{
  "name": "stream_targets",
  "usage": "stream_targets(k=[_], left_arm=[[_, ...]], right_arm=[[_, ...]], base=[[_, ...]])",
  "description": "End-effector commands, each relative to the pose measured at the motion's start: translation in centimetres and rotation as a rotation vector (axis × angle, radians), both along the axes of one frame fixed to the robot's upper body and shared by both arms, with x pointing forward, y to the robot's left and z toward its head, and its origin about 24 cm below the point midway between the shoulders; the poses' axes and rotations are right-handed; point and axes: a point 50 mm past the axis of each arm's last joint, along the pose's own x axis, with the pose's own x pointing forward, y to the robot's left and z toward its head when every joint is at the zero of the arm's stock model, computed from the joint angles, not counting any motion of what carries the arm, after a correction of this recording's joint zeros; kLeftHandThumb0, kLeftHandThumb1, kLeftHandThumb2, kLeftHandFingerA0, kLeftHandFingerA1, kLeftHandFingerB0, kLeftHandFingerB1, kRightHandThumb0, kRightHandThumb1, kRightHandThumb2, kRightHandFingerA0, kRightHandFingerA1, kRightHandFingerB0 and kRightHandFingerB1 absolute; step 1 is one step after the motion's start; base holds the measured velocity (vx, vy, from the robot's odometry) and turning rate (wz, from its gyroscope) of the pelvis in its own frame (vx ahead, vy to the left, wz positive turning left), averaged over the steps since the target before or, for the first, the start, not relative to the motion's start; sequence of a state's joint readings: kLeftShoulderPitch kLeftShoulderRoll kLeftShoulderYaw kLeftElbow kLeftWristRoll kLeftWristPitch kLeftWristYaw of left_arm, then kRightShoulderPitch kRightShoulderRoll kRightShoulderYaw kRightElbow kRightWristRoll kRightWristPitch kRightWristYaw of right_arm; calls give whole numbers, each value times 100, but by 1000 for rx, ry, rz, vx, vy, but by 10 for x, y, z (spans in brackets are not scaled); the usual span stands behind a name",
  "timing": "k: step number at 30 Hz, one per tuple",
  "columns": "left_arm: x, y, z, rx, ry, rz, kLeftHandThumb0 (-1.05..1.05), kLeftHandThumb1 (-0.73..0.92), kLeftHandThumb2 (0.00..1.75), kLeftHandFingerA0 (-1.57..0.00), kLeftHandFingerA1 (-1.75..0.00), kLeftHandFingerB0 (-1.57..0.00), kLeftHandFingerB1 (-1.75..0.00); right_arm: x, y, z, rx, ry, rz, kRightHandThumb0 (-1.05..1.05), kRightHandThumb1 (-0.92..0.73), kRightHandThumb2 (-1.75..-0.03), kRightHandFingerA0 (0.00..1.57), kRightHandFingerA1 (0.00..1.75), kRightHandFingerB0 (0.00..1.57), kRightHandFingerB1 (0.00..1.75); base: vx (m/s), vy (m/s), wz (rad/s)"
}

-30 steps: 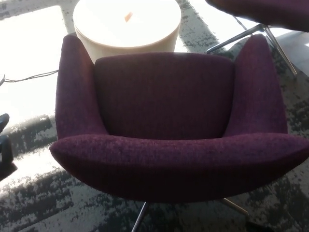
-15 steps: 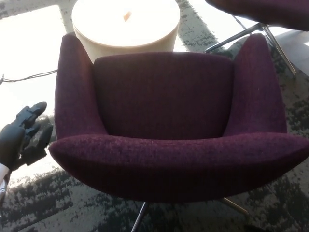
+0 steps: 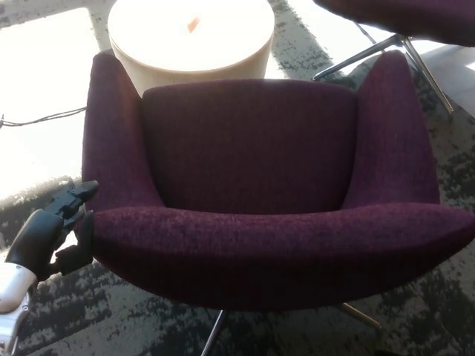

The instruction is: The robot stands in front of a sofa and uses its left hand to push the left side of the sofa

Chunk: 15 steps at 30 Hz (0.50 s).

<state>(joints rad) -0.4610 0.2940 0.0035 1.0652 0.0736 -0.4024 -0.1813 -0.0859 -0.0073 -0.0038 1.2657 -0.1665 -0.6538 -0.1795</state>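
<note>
A dark purple upholstered sofa chair [image 3: 252, 170] fills the head view, its backrest nearest me and its arms running away from me. My left hand [image 3: 56, 230] comes in from the lower left, black, with fingers apart. It rests against the outer left corner of the sofa, where the left arm [image 3: 111, 133] meets the backrest. It holds nothing. My right hand does not show.
A round cream side table [image 3: 189, 37] stands just beyond the sofa. A second purple chair with chrome legs [image 3: 401, 44] is at the upper right. A thin cable [image 3: 44, 117] lies on the patterned carpet at the left.
My left hand has moved right from the picture's left edge until it touches the sofa's left corner. The view has shifted slightly.
</note>
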Motion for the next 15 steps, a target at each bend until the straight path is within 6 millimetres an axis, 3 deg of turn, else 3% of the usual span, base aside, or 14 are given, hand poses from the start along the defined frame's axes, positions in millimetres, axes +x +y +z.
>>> stream_targets(k=[1, 4, 8, 11, 12, 15], left_arm=[[-7, -2, -8, 5, 33, -15, -88, 85, 122, -7, -23, -8, -24], [-7, -2, -8, 6, 33, -15, -88, 85, 122, -7, -23, -8, -24], [-10, -30, -13, -22, 18, -118, -92, 83, 121, -8, -23, -9, -24], [-11, -32, -13, -23, 17, -122, -92, 83, 121, -8, -23, -9, -24], [-10, -46, -12, -6, 2, -194, -91, 84, 122, -8, -26, -8, -23], [-12, -62, -14, -25, 15, -250, -93, 83, 122, -9, -28, -10, -24]], right_arm=[[-2, -6, 1, -19, -5, -12, -64, -83, -65, 56, 43, 45, 38], [-2, -6, 1, -17, -5, -13, -64, -83, -65, 56, 43, 45, 38], [-2, -5, 1, -42, -8, 11, -65, -84, -65, 53, 43, 46, 38], [-2, -5, 1, -44, -9, 12, -65, -84, -65, 53, 43, 46, 38], [1, -5, 2, -53, -18, 16, -66, -84, -65, 53, 44, 46, 39], [1, -6, 2, -54, -13, 23, -65, -84, -66, 58, 43, 49, 39]], base=[[0, 0, 0], [0, 0, 0], [0, 0, 0], [0, 0, 0], [0, 0, 0], [0, 0, 0]])
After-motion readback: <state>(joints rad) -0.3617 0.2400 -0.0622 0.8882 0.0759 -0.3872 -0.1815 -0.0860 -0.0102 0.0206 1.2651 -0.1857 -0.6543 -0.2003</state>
